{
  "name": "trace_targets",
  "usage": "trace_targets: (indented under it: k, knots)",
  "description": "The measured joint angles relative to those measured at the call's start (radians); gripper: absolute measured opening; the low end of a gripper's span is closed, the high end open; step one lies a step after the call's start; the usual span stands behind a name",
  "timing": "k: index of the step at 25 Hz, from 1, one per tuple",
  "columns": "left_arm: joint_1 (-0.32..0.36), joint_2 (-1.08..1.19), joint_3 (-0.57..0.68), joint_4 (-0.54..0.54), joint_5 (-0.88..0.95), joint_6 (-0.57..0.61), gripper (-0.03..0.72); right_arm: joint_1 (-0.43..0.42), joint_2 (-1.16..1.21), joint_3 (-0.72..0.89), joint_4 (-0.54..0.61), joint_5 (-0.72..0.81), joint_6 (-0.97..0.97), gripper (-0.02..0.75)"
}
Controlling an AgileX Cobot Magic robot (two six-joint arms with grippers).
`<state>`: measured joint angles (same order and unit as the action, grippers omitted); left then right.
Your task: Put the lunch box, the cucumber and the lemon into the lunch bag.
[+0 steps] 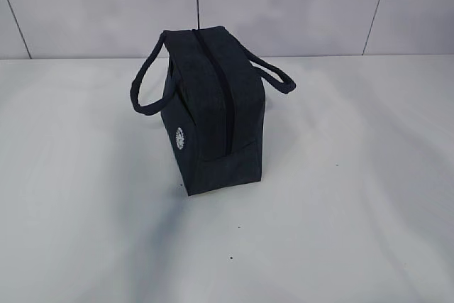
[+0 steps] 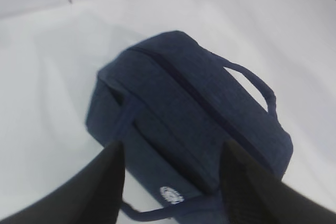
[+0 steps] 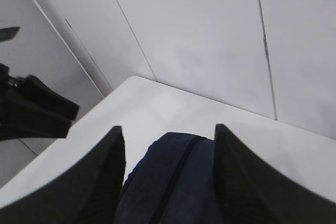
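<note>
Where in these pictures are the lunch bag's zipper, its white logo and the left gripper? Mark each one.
zipper (image 1: pixel 221 94): exterior view, middle of the dark closed line along the bag's top.
white logo (image 1: pixel 180 138): exterior view, centre of the round mark on the bag's side.
left gripper (image 2: pixel 173 171): left wrist view, midway between fingertips.

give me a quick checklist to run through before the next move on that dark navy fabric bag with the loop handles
1. Dark navy boxy fabric lunch bag standing upright on the white table: ok.
2. Zipper along the bag's top looks closed: ok if packing is done, cannot tell.
3. Lunch box, cucumber and lemon: none in any view; whether they are inside the bag, cannot tell.
4. Left gripper open, holding nothing, above the bag's logo side: ok.
5. Right gripper open, empty, above one end of the bag: ok.
6. Both loop handles hang outward, off the zipper line: ok.
</note>
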<state>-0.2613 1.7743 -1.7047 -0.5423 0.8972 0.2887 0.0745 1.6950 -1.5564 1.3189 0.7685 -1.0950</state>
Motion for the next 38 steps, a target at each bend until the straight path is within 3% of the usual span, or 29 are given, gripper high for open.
trace_targets:
  k: [7, 11, 14, 21, 26, 33, 38]
  knots:
    - [0.000, -0.151, 0.000, 0.093, 0.009, 0.002, 0.383, 0.000, -0.192, -0.174, -0.649, 0.043, 0.438, 0.402]
    - [0.000, -0.217, 0.000, 0.104, 0.032, 0.008, 0.382, 0.000, -0.274, -0.245, -1.042, 0.147, 0.669, 0.402]
    - [-0.006, -0.269, 0.000, 0.106, 0.079, 0.011, 0.381, 0.000, -0.320, -0.254, -1.216, 0.242, 0.775, 0.400]
    - [-0.087, -0.449, 0.027, 0.112, 0.151, 0.013, 0.370, 0.000, -0.474, -0.254, -1.260, 0.351, 0.816, 0.379]
    - [-0.108, -0.646, 0.191, 0.106, 0.157, 0.011, 0.364, 0.000, -0.624, -0.211, -1.220, 0.390, 0.819, 0.379]
    - [-0.108, -0.965, 0.539, 0.106, 0.161, 0.011, 0.364, 0.000, -0.839, 0.183, -1.175, 0.388, 0.820, 0.379]
    - [-0.108, -1.193, 0.714, 0.115, 0.157, 0.011, 0.364, 0.000, -1.027, 0.476, -1.100, 0.358, 0.820, 0.379]
